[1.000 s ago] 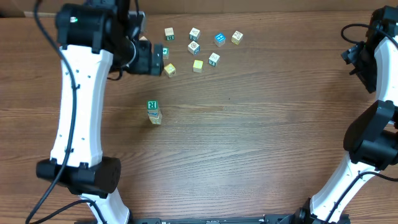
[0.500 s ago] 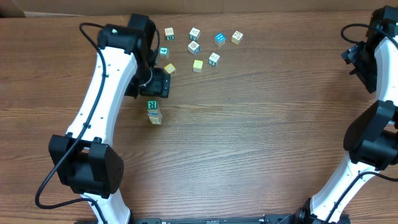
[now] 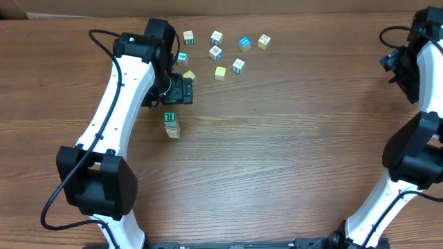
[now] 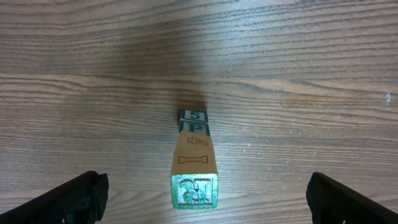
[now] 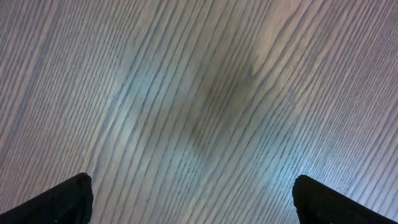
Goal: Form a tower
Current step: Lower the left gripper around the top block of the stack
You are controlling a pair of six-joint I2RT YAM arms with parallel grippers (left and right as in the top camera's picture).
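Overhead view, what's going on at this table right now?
The left gripper hovers open over the tower, a narrow stack of letter cubes with a teal face on top, and holds nothing. The tower stands free on the table. Several loose cubes lie beyond it near the far edge. The right gripper is open over bare wood, off to the right.

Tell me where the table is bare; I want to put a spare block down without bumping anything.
Bare: the brown wooden table between the narrow teal-topped stack of wooden alphabet cubes and the white right arm. Crowded: the far edge, where loose wooden letter cubes cluster beside the left hand.
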